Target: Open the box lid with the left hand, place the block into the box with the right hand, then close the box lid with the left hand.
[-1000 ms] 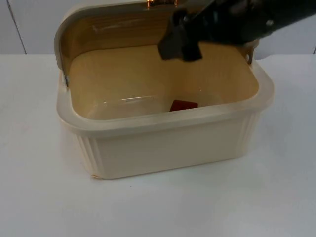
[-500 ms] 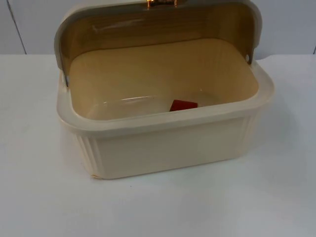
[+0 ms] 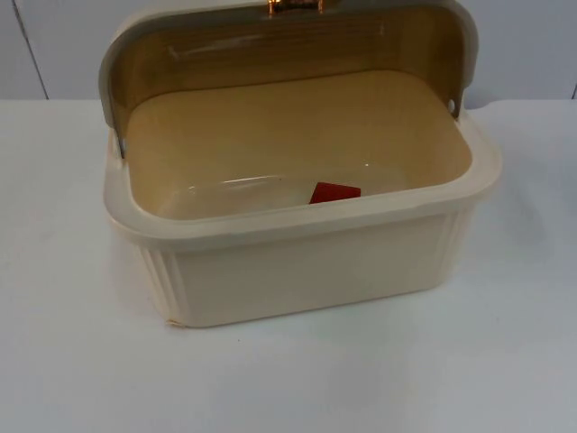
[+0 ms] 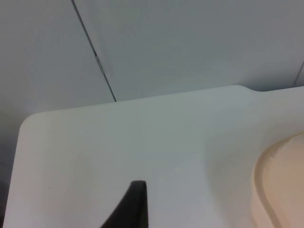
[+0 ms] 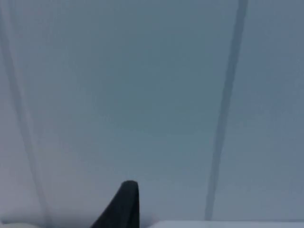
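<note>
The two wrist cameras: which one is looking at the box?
The left wrist view: the cream box's rounded rim edges into it beside the white table. The right wrist view faces the grey partition wall.

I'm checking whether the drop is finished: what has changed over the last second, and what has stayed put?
The right arm, which reached over the open box a second ago, has pulled back out of the top view; its gripper now faces the grey partition wall. The red block lies on the box floor as before, the lid stays raised, and the left gripper waits over the table beside the box.
</note>
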Controlling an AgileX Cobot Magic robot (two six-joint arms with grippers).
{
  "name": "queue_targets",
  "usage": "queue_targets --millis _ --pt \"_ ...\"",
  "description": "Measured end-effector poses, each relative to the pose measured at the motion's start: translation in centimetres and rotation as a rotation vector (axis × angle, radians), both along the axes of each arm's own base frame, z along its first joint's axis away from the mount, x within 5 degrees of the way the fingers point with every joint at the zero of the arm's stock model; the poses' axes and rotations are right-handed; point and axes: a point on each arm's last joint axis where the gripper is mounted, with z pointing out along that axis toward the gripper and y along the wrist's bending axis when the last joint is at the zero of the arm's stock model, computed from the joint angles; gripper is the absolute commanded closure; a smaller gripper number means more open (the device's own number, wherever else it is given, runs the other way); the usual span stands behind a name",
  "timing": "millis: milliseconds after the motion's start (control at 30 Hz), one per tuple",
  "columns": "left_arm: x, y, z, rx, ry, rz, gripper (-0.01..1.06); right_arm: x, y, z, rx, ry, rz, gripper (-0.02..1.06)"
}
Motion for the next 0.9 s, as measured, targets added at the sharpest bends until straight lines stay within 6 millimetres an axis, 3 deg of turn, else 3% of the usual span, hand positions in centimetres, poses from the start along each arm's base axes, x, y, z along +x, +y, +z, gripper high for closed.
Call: queue_targets --millis 133,300,533,900 --pt "0.0 0.0 0.0 0.003 0.000 -0.002 0.00 -0.3 -2.2 -0.5 -0.059 0.064 -0.101 0.00" --pt "0.0 0.0 0.0 0.004 -0.002 -0.003 0.00 1.2 -2.7 -1.5 -0.068 0.115 -0.110 0.00" --pt "0.1 -0.2 0.1 -0.019 -0.013 -0.007 0.00 4.5 -2.2 -3.8 0.067 0.205 -0.023 0.00" --pt "0.2 -0.4 0.1 -0.021 -0.027 -0.034 0.00 5.7 -2.0 -4.7 0.083 0.232 0.013 0.00"
